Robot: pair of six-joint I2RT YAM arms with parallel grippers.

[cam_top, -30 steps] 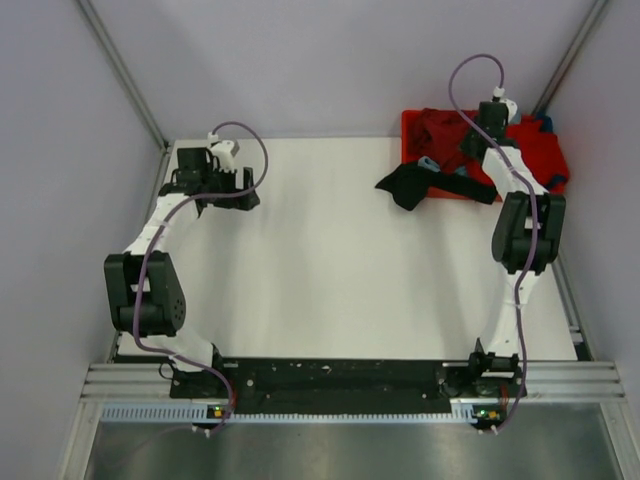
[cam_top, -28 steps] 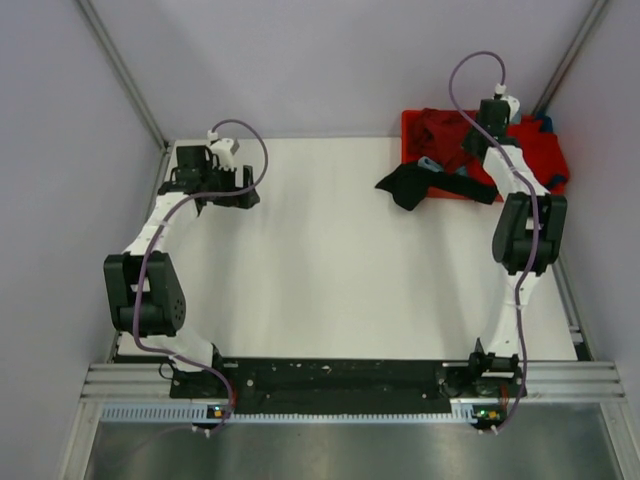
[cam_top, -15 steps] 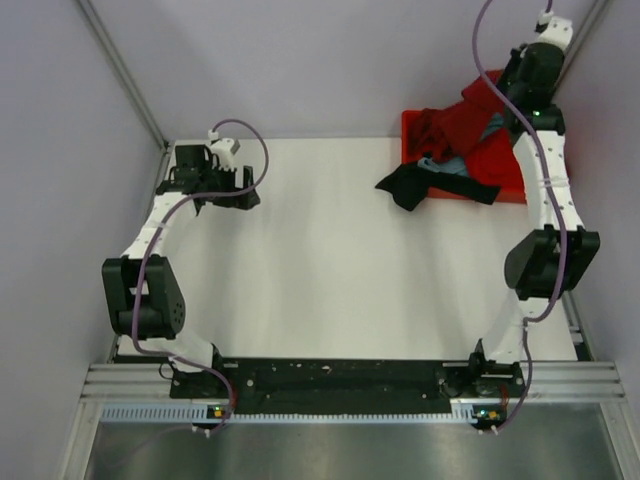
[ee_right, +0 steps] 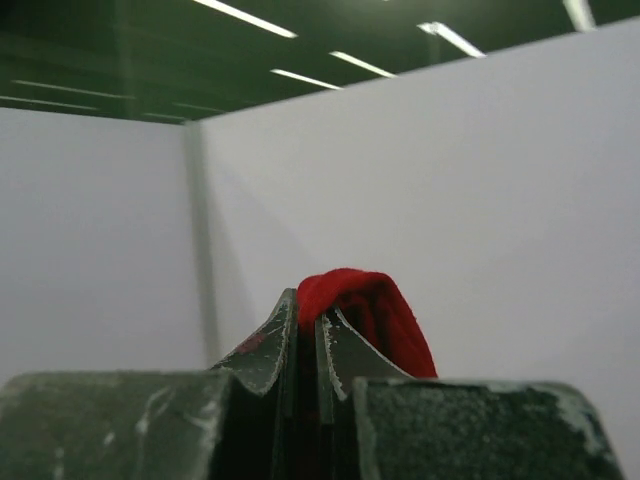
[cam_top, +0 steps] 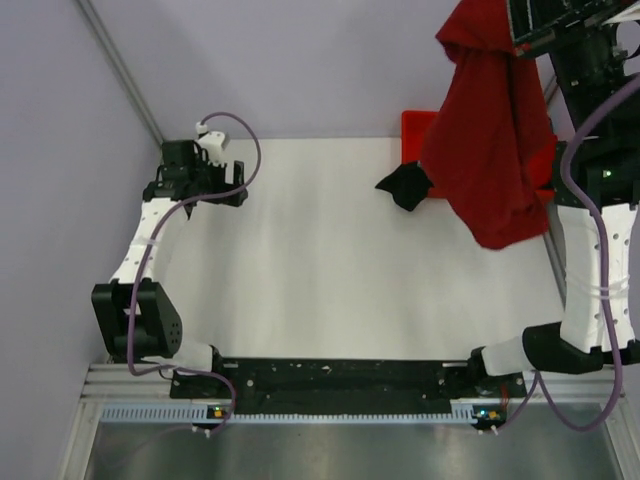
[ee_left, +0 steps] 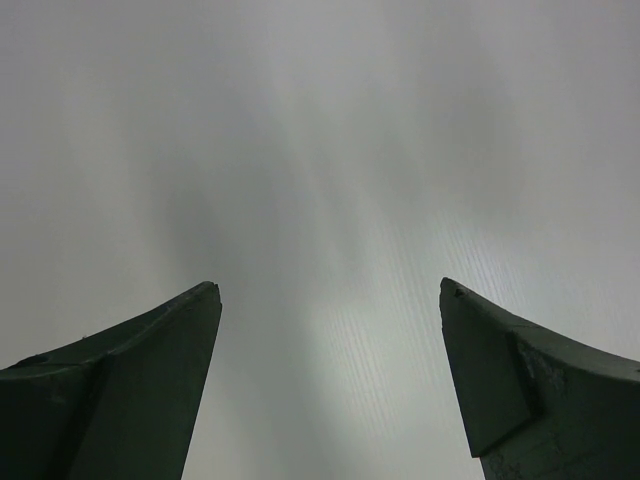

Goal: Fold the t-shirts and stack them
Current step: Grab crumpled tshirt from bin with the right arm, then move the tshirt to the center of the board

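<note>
My right gripper [ee_right: 308,318] is shut on a fold of the bright red t-shirt [ee_right: 365,300] and holds it high near the top right of the top view, where the shirt [cam_top: 490,130] hangs down over the tray. The black t-shirt [cam_top: 405,185] spills out of the orange-red tray [cam_top: 412,130] onto the table. The crimson and grey-blue shirts are hidden behind the hanging red one. My left gripper [ee_left: 328,300] is open and empty over bare white table; in the top view it [cam_top: 200,185] sits at the far left.
Grey walls enclose the white table [cam_top: 330,270] on the left, back and right. A metal frame post [cam_top: 120,70] runs up the back left corner. The arm bases stand on a black rail [cam_top: 340,378] at the near edge.
My right arm has risen from the tray, pulling the bright red t-shirt up until it hangs free. My left gripper has shifted slightly further left.
</note>
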